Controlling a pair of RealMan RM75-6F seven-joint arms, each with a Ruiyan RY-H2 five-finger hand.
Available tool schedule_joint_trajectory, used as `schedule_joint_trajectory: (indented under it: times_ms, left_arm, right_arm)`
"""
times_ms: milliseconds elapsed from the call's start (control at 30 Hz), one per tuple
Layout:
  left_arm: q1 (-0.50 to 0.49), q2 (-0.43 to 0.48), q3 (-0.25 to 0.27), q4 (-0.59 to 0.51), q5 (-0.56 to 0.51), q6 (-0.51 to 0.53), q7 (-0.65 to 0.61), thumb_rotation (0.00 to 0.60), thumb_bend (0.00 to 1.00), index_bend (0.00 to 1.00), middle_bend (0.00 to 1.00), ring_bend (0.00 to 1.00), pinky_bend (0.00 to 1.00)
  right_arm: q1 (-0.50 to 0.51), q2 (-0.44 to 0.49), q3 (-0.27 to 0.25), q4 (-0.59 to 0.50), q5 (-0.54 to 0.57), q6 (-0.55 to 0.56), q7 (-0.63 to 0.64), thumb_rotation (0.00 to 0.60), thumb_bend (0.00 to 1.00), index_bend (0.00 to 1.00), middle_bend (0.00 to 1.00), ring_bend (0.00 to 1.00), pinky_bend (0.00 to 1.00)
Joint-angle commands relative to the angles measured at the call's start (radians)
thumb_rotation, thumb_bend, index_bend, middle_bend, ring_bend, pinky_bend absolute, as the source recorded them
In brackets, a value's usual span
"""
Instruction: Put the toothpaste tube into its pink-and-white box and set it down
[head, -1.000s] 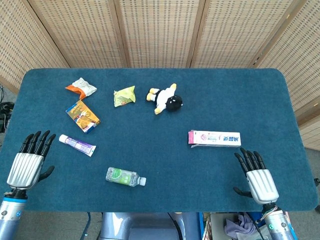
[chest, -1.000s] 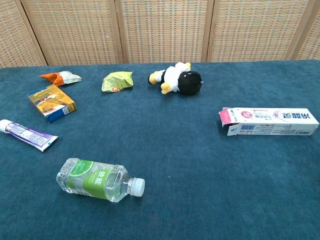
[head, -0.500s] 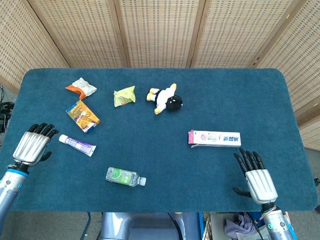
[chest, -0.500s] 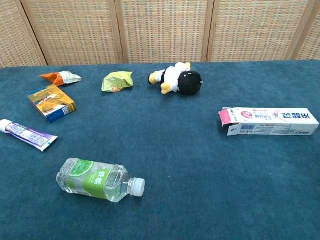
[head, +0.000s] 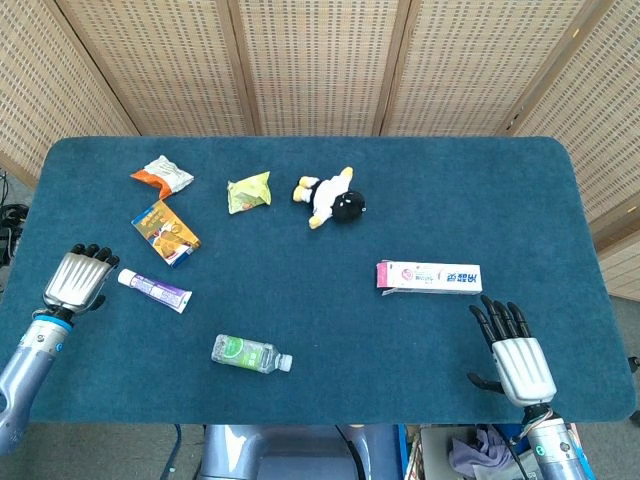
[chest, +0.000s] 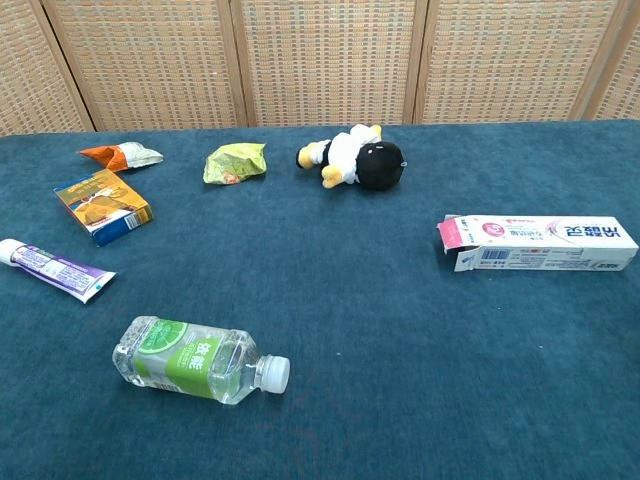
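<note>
Step in hand: approach to the tube; nothing grasped yet.
Left hand (head: 78, 279): empty, fingers curled downward, just beside the capped end of the white-and-purple toothpaste tube (head: 154, 290); contact cannot be confirmed. Absent from the chest view.
Right hand (head: 514, 354): empty, fingers extended and apart, near the bench's front edge, below the box.
Toothpaste tube: lies flat on the blue-carpeted bench (head: 450, 190), left side, white cap toward the left hand.
Pink-and-white cardboard box (chest: 538, 243): lies flat on the right side, well apart from the tube; its pink end flap stands open, facing left.
Next move, judged: left hand closes around the tube; right hand secures the box, open end presented.
Other item: clear plastic water bottle with green label (chest: 198, 359), near the front.
</note>
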Motion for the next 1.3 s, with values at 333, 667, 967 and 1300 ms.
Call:
schedule_joint_trajectory:
  times_ms: [333, 667, 967, 1300]
  left_arm:
    - [-0.073, -0.112, 0.018, 0.121, -0.073, -0.072, 0.072, 0.6, 0.24, 0.37, 0.3, 0.24, 0.26]
    - [-0.103, -0.163, 0.027, 0.161, -0.105, -0.088, 0.097, 0.6, 0.24, 0.37, 0.3, 0.24, 0.26]
    - [-0.124, -0.2, 0.034, 0.197, -0.136, -0.108, 0.12, 0.6, 0.24, 0.37, 0.3, 0.24, 0.26]
    - [-0.147, -0.246, 0.037, 0.24, -0.184, -0.127, 0.146, 0.6, 0.24, 0.37, 0.3, 0.24, 0.26]
  right_arm:
    - [0.001, -0.003, 0.003, 0.007, 0.011, -0.005, -0.004, 0.6, 0.04, 0.02, 0.0, 0.0, 0.0]
    - [-0.001, 0.0, 0.006, 0.008, 0.017, -0.001, 0.004, 0.6, 0.04, 0.02, 0.0, 0.0, 0.0]
    - [-0.002, 0.003, 0.009, 0.01, 0.023, 0.0, 0.009, 0.6, 0.04, 0.02, 0.0, 0.0, 0.0]
    - [-0.001, 0.002, 0.011, 0.015, 0.022, 0.004, 0.016, 0.6, 0.04, 0.02, 0.0, 0.0, 0.0]
